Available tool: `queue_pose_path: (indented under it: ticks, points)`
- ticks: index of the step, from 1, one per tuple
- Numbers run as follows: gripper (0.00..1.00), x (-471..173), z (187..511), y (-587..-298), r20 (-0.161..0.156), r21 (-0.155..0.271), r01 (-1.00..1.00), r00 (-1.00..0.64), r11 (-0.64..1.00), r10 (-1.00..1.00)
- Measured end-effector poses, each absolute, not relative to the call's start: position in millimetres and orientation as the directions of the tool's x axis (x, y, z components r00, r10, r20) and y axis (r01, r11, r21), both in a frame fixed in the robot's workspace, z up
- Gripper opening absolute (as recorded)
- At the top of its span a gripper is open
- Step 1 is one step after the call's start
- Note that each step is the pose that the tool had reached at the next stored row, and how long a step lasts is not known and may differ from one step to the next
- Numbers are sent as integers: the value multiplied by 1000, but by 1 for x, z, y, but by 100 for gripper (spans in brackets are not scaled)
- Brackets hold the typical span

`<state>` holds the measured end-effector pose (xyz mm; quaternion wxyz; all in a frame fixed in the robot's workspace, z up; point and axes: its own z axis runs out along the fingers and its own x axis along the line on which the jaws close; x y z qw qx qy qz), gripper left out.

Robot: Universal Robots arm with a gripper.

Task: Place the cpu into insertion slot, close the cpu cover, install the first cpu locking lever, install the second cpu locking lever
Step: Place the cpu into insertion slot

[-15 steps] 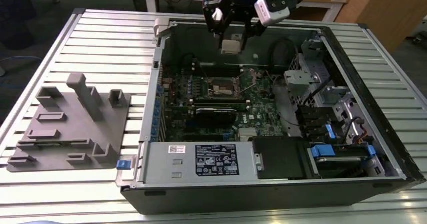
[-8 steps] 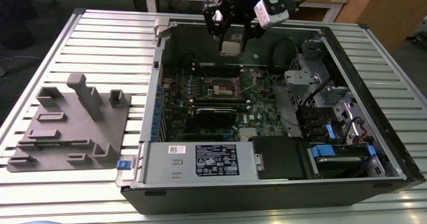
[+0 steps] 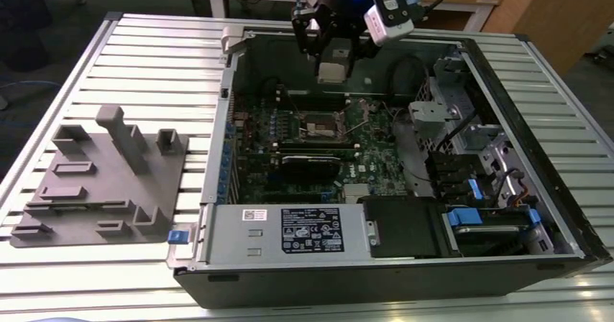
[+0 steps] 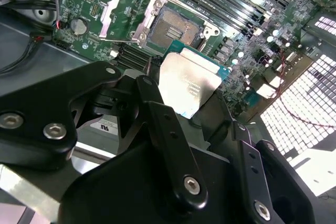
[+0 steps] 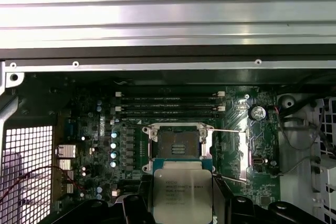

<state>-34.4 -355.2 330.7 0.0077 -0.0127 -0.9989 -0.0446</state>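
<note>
Second wrist view: black pincer (image 4: 189, 103) pinching silver-grey square cpu (image 4: 191, 80), apart from open gold-centred insertion slot (image 4: 170, 27); metal-frame cpu cover (image 4: 107, 22) raised alongside.

The cpu (image 4: 189, 85) has a dull silver-grey face edged in teal-green. The insertion slot (image 4: 170, 27) shows a brownish-gold centre inside a dark rim, and the cpu cover (image 4: 123, 14) is bare bright silver. The circuit board (image 3: 374, 149) is dark green, crossed by black memory slots (image 5: 167, 106). The jaws are matt black with silver screw heads. The computer case (image 3: 384, 286) is black, with blue tabs (image 3: 464, 216) and a black label (image 3: 307, 230) printed in white. The bench (image 3: 144, 56) is pale silver, ribbed in parallel stripes; the fixture (image 3: 106, 178) is plain grey.
</note>
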Motion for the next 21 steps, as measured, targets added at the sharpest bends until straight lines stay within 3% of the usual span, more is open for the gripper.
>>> queue_pose_path:
  ticks: [21]
  points:
    - [54,-34,327,-355,16,89,26,-1000,996,25]
